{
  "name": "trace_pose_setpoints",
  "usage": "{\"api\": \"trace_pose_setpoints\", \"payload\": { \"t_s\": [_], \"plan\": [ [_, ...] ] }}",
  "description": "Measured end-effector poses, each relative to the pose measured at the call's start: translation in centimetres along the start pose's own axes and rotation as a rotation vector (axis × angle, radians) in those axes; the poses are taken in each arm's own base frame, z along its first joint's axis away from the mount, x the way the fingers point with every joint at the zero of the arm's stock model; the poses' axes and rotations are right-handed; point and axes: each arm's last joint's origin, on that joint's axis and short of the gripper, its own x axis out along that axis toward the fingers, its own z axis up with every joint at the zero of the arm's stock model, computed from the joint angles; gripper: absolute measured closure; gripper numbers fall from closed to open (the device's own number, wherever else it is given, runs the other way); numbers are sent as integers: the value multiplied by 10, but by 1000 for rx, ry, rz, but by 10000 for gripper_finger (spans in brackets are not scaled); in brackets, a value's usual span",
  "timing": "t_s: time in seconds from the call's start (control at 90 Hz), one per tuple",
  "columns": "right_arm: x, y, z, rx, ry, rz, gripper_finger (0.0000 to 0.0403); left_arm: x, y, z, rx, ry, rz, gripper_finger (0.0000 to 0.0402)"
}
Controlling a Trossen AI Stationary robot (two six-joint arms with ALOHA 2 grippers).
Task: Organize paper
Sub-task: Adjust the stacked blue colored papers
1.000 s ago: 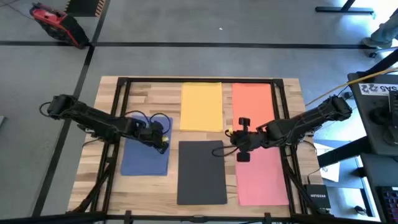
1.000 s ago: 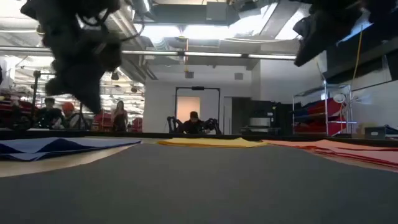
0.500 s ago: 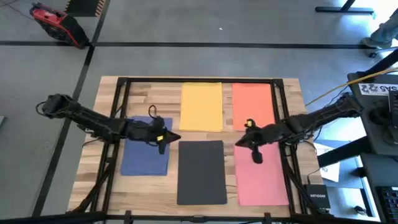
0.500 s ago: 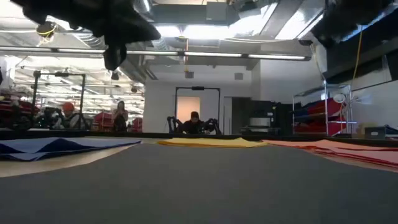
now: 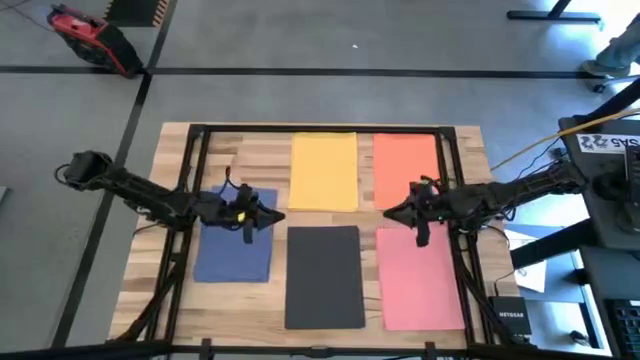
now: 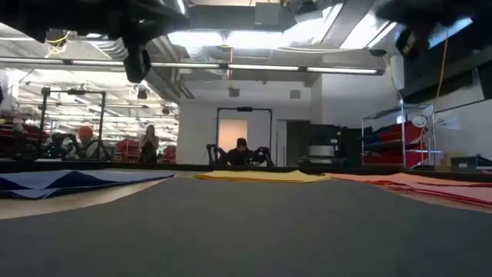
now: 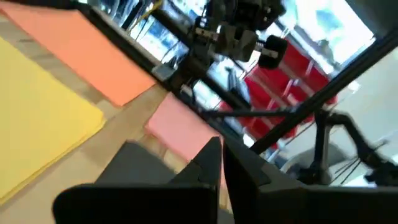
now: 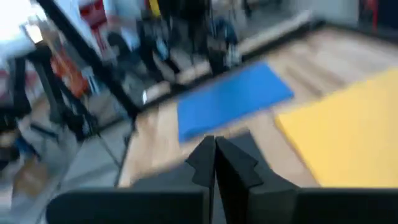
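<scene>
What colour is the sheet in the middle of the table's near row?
Dark grey-black; the sheet shows best in the high view.

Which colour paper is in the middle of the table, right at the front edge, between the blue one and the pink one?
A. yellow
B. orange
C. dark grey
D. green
C. In the high view the dark grey paper lies in the front row, with the blue paper on one side and the pink paper on the other; the yellow paper and the orange paper lie in the row behind.
</scene>
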Motion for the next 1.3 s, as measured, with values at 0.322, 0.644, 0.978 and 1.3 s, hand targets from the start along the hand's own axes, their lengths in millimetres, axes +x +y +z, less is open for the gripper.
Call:
{"api": "trace_pose_setpoints", "payload": {
  "t_s": [0.322,0.644,0.978,1.3],
  "plan": [
    [37,-9,25,-32,0,-62,403,3,-14,-9,36,351,-39,402],
    [118,-28,78,-141,293,-126,403,-24,-54,-22,188,818,110,402],
    [222,-45,112,-266,432,-66,403,-53,-70,-56,205,1031,156,402],
    [296,-56,108,-271,490,-59,403,-61,-75,-95,303,1162,180,402]
  ]
}}
